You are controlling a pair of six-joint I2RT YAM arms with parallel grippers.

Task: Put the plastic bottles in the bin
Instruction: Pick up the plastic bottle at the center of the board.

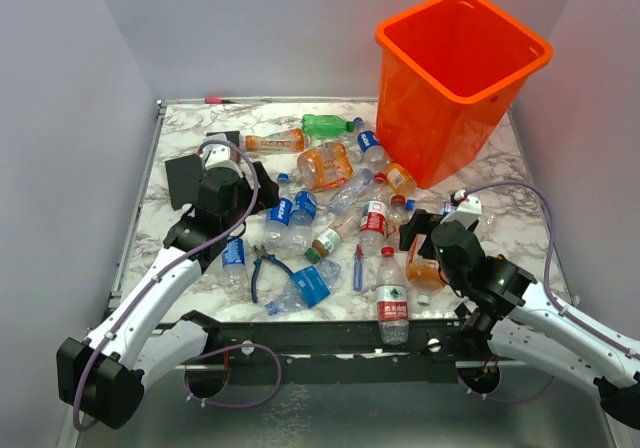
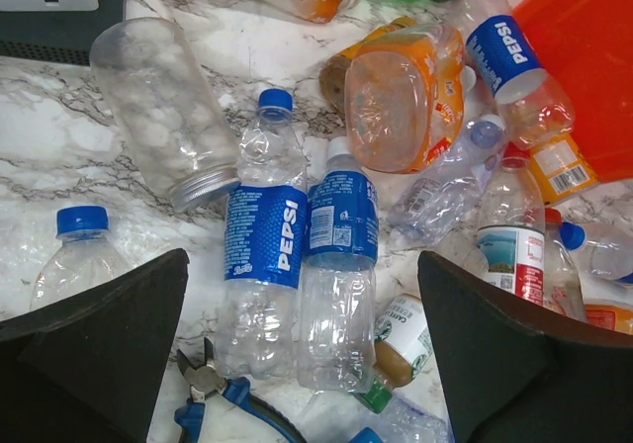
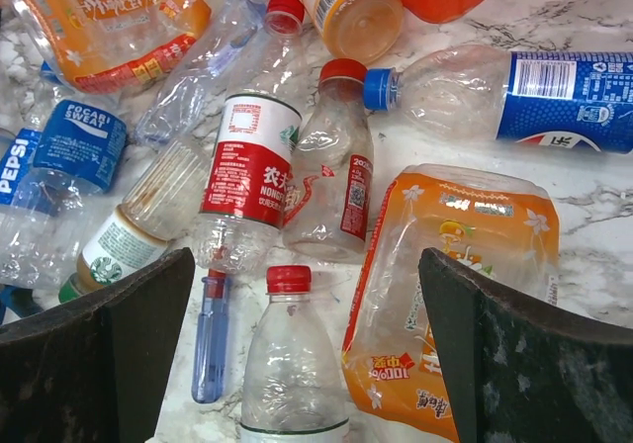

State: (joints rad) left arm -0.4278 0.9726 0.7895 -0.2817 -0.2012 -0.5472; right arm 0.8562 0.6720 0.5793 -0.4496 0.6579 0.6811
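Under the left claw (image 2: 302, 261), a Pepsi bottle (image 2: 263, 250) lies squarely between wide-open jaws, cap pointing away.
The right claw (image 3: 307, 263) gapes too over other plastic bottles (image 3: 247, 166); the bin (image 1: 455, 118) stands far right, nearer that arm.

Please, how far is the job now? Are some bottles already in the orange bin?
Done: nothing visible; no bottle shows inside the bin. In hand: nothing; the left fingers stand open over two Pepsi bottles, the right fingers open over a red-capped bottle. Left: all the plastic bottles lie on the table.
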